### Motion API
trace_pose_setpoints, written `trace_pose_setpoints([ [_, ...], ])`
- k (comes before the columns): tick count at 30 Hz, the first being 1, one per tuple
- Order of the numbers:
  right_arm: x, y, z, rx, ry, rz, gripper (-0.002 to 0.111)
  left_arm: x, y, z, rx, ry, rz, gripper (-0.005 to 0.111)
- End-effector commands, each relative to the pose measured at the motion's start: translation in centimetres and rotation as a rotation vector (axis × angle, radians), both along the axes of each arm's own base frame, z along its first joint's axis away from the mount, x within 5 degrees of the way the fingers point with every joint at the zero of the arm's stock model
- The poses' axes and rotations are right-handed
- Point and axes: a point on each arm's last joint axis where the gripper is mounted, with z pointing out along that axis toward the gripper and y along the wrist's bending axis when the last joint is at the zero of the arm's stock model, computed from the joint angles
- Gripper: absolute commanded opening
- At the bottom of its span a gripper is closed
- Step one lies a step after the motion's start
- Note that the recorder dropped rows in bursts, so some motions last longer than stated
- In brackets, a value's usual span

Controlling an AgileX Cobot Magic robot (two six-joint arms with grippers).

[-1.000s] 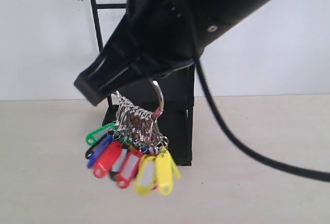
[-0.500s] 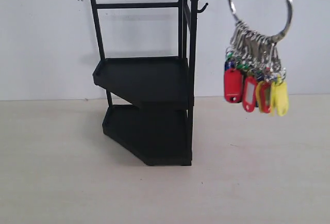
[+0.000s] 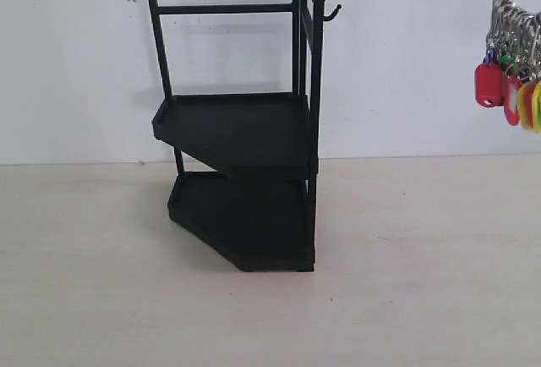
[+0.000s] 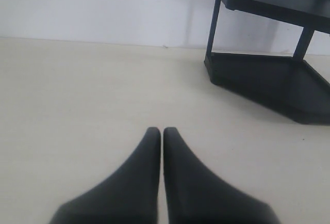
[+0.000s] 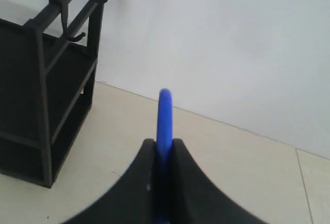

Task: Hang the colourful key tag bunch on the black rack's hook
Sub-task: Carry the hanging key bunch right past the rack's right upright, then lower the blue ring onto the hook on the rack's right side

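1. The right pincer (image 5: 164,144) is clamped on the blue loop (image 5: 164,110), which stands edge-on between its tips. A good firm hold.
2. Below that pincer hangs the key tag bunch (image 3: 511,71), red and yellow tags dangling in mid-air, well clear of the table (image 3: 406,282).
3. Ahead of the pincer and off to one side is the hook (image 3: 332,12), bare, its tip upturned. It is well apart from the loop.
4. My advice: carry the loop across above the prong's tip and turn it so the opening faces the prong. Then lower gently and let the swinging tags settle before letting go.
5. Behind the hook stands the black rack (image 3: 245,130), upright, both trays bare.
6. Farthest off, the left pincer (image 4: 158,132) sits low over the table, tips pressed together, holding nothing.
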Motion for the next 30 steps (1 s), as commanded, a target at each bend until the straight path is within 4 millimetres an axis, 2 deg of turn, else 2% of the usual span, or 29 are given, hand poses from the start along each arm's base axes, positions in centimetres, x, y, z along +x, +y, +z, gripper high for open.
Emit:
trace_pose_setpoints([
  [1,2.7,2.0,-1.3,-0.037,0.008,0.089,0.000,0.0,0.0,0.1,0.008,-0.011,0.000,0.004],
  [5,5.1,3.7,-3.0,-0.089,0.023,0.119,0.000,0.0,0.0,0.1,0.008,-0.011,0.000,0.004],
  [9,6.6,4.8,-3.6,-0.080,-0.016,0.161,0.000,0.0,0.0,0.1,0.008,-0.011,0.000,0.004],
  [13,8.2,3.3,-3.9,-0.010,-0.029,0.103,0.000,0.0,0.0,0.1,0.008,-0.011,0.000,0.004],
  [17,10.1,2.0,-5.1,-0.001,0.004,0.090,0.000,0.0,0.0,0.1,0.008,-0.011,0.000,0.004],
  [21,11.7,1.9,-5.9,0.046,-0.007,0.129,0.000,0.0,0.0,0.1,0.008,-0.011,0.000,0.004],
  [30,14.2,3.4,-7.7,0.063,-0.048,0.189,0.000,0.0,0.0,0.1,0.008,-0.011,0.000,0.004],
])
